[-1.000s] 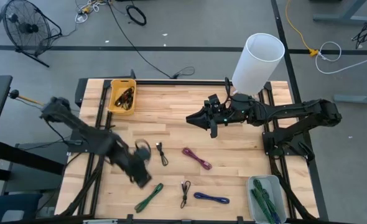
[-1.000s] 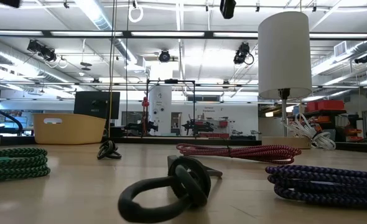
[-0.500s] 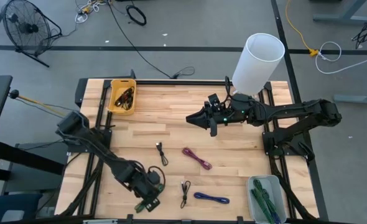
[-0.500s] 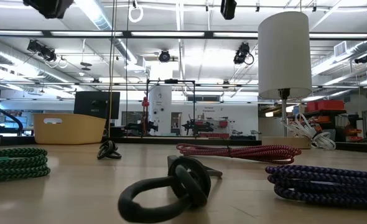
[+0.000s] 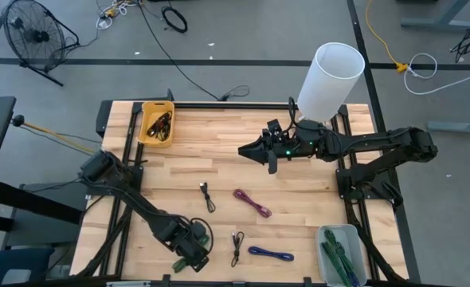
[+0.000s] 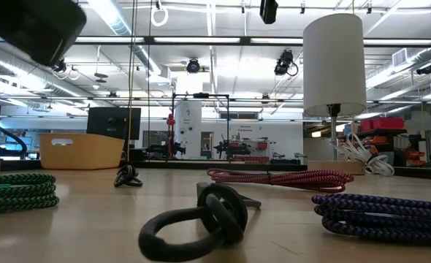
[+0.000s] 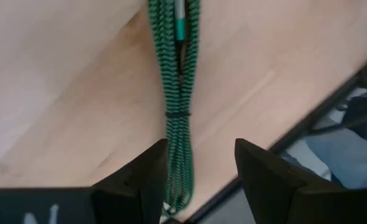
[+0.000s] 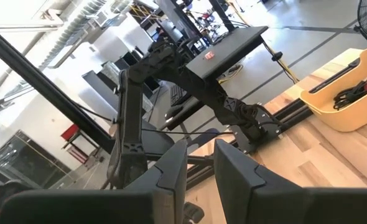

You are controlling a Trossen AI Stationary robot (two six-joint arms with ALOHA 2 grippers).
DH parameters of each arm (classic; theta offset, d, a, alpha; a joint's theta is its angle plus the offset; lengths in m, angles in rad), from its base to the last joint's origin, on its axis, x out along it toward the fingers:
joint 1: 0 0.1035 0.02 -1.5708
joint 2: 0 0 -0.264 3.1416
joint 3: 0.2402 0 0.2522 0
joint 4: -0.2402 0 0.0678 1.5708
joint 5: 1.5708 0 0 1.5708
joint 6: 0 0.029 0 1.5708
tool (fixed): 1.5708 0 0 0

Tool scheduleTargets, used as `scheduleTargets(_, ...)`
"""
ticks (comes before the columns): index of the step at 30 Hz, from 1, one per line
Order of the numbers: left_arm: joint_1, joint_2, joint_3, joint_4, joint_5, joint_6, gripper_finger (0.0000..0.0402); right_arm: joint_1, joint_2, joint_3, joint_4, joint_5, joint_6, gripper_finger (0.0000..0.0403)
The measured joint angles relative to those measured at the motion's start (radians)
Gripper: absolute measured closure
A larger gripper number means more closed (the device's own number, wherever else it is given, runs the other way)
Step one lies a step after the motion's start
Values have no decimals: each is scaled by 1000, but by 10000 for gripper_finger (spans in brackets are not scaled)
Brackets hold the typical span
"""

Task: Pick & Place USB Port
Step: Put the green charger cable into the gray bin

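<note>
A green braided USB cable (image 7: 180, 93), folded into a bundle, lies flat on the wooden table near its front left edge (image 6: 18, 191). My left gripper (image 7: 202, 146) hangs over the bundle's near end, pointing steeply down and open. One finger stands on each side of the cable, which runs close to one finger (image 7: 147, 177). I cannot tell whether they touch. In the high view the left gripper (image 5: 191, 255) covers most of the cable. My right gripper (image 5: 247, 151) is held level, high over the table's far middle, with a narrow gap and nothing between its fingers (image 8: 199, 168).
Other bundled cables lie near the front: black (image 5: 207, 197), red (image 5: 252, 202), black (image 5: 236, 245) and purple (image 5: 271, 254). A yellow bin (image 5: 157, 123) stands at the far left. A clear bin (image 5: 340, 253) with green cables stands at the near right. A white-shaded lamp (image 5: 329, 80) stands at the back.
My left gripper has come down and moved toward the table's near edge, ending over the green cable, most of the way in the first half second. Its arm now shows at the low view's top left. No cable has moved.
</note>
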Motion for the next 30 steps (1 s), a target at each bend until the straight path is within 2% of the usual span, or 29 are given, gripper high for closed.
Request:
scheduleTargets(7,1,76,0,-4,-4,8,214,3,0,0,0,6,0,321)
scheduleTargets(10,1,102,6,-8,14,25,226,3,0,0,0,6,1,321)
scheduleTargets(13,2,115,5,-17,34,47,276,3,0,0,0,7,1,321)
scheduleTargets(16,8,106,4,-27,39,106,364,3,0,0,0,9,2,321)
scheduleTargets(17,9,102,4,-14,37,117,377,3,0,0,0,9,2,321)
scheduleTargets(23,22,35,1,20,-20,166,381,3,0,0,0,9,2,321)
scheduleTargets(30,46,-173,2,41,-232,241,381,3,0,0,1,1,9,321)
